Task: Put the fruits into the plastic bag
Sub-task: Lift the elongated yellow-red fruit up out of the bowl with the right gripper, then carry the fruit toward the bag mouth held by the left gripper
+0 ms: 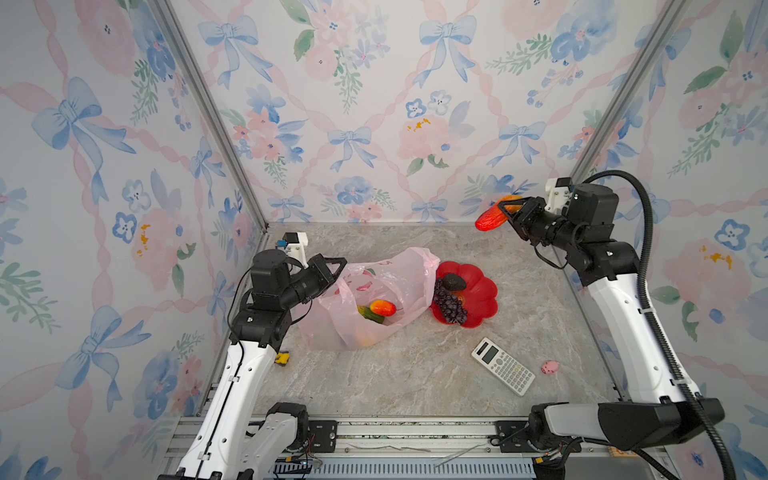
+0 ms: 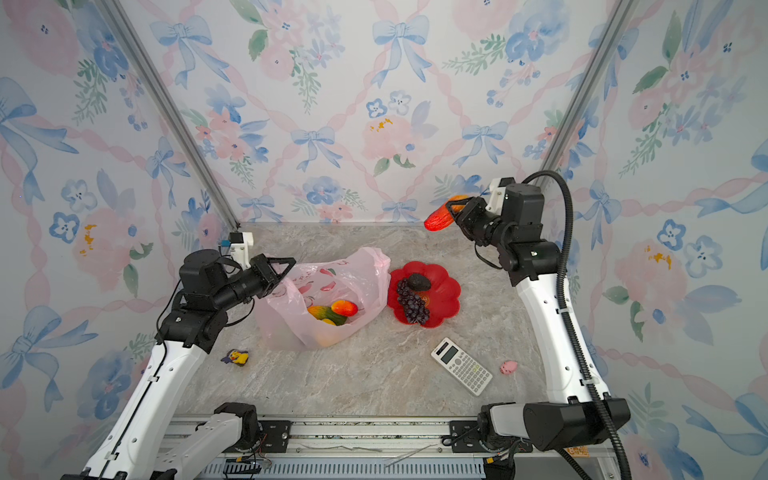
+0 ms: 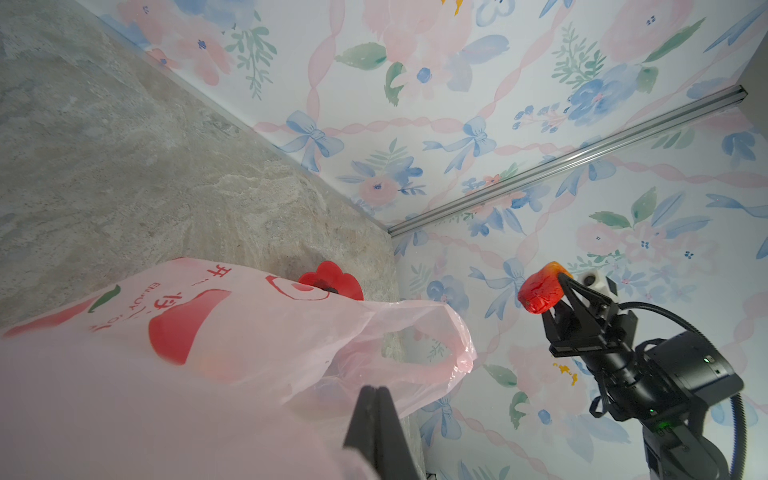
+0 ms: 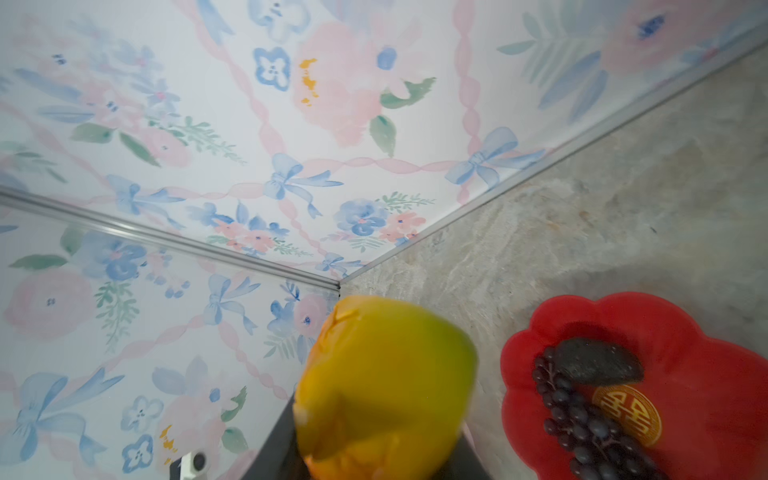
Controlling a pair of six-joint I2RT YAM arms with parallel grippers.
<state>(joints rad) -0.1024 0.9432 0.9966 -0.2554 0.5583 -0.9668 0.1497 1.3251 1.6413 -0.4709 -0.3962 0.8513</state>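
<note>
Mango (image 1: pixel 488 220) sits clenched in the right tool (image 1: pixel 503 211), up by the back wall (image 1: pixel 374 124); left tool (image 1: pixel 341 264) pinches the plastic bag (image 1: pixel 401 279) open on the desk (image 1: pixel 415 382). I'd go low over the mouth before releasing.

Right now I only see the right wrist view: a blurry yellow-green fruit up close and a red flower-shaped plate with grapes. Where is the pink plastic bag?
Observer: In both top views the thin pale-pink plastic bag lies on the table left of the red flower-shaped plate, against its rim.
Operator: Is its mouth open?
Observer: Yes; the left hand, shut, pinches the bag's rim and holds it up.
Operator: Anything inside already?
Observer: A glossy red-yellow toy mango, like the held mango in your right hand, lies inside beside a green fruit.
</note>
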